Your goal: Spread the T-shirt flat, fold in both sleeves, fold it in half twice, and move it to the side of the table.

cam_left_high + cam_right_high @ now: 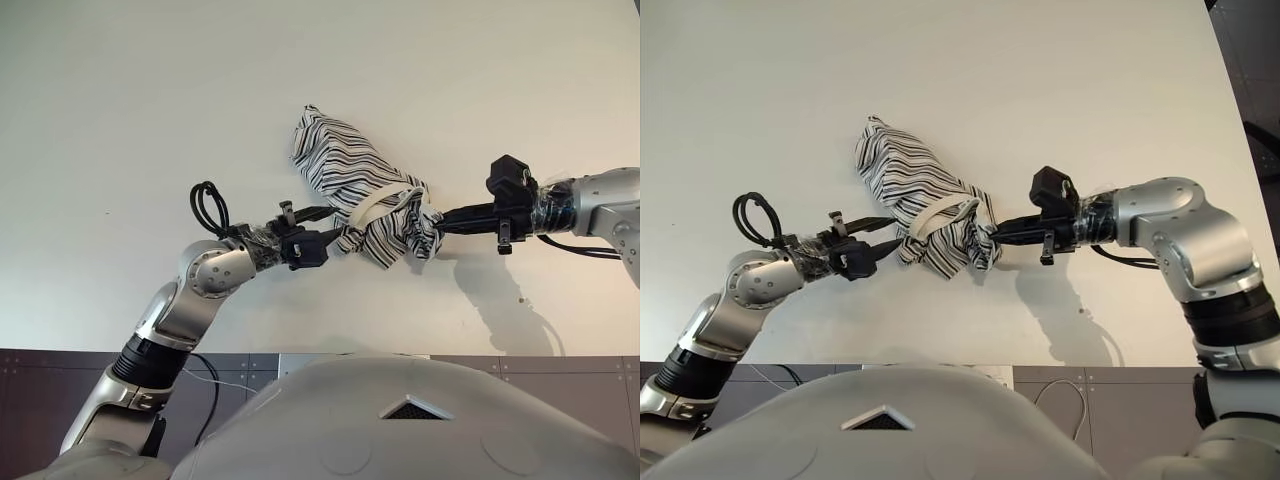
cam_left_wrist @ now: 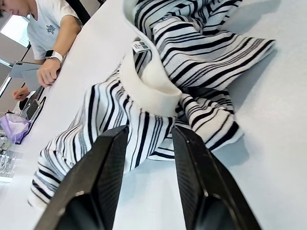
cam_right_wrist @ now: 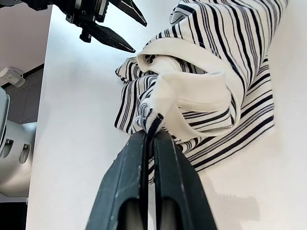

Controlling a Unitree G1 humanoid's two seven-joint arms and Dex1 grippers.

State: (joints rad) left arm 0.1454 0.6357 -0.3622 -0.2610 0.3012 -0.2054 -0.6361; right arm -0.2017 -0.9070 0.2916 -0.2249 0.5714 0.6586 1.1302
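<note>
On the white table (image 1: 150,100), right fingers (image 3: 136,182) pinch the T-shirt (image 1: 340,160); left fingers (image 2: 100,167) gape, perhaps touching.

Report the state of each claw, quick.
Left claw: open, holding nothing.
Right claw: shut on the T-shirt.

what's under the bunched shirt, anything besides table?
Only white table shows around the shirt. The heap covers whatever lies beneath, so that can't be checked. The right gripper is shut on a fold at its edge; the left gripper is open at the opposite side.
</note>
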